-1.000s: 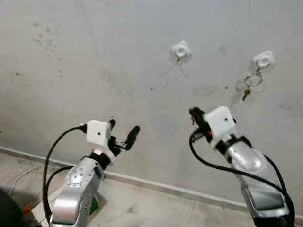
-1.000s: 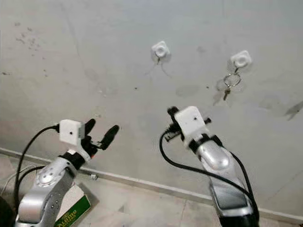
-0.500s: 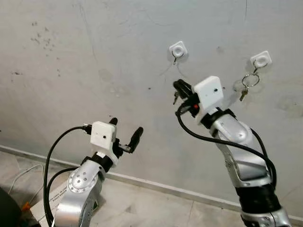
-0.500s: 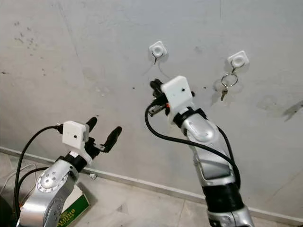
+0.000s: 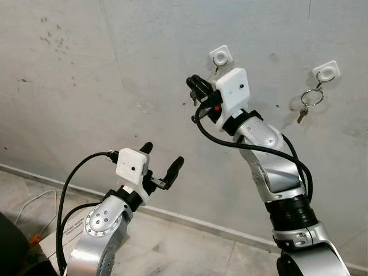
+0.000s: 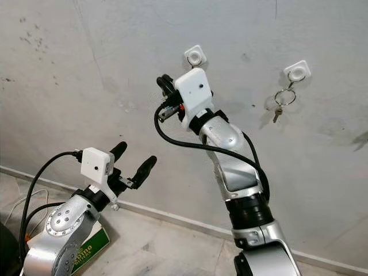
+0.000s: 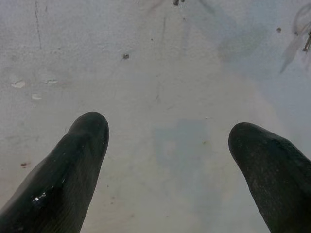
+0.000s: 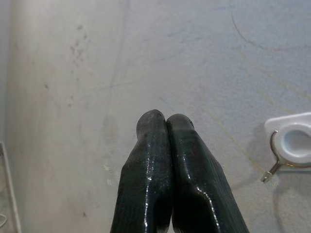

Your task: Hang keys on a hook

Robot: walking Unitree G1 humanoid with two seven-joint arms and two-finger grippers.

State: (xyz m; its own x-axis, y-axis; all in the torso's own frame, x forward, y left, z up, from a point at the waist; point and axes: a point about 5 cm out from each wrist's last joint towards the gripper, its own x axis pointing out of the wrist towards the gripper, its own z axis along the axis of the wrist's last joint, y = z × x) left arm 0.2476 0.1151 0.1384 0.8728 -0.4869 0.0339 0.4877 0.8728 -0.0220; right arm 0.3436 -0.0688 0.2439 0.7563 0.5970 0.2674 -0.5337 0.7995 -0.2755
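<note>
Two white hooks sit on the grey wall (image 5: pixel 86 86). A ring of keys (image 5: pixel 307 99) hangs from the right hook (image 5: pixel 326 71), and one small key dangles under the ring.

The right gripper (image 5: pixel 195 86) is held up high, just beside the left hook (image 5: pixel 221 56) and a bit lower. Its two black fingers (image 8: pixel 167 160) are pressed tight together. In the head views a tiny silver bit shows under them. It is a small key.

The left gripper (image 5: pixel 161 158) is down low and points at the wall. Its fingers (image 7: pixel 73 165) are wide apart with nothing between them.

A green box (image 6: pixel 86 257) lies on the floor (image 6: pixel 172 247) by the left arm. I cannot tell what is in it.

The right wrist view shows the left hook (image 8: pixel 290 141) up close: a white plate with a thin bent wire on it. The shut fingers are near it but not touching. The left wrist view shows grey wall past the open fingers. The right eye view shows the green side of the box with letters on it. The left eye view shows a white cord (image 5: pixel 29 208) lying on the floor.
</note>
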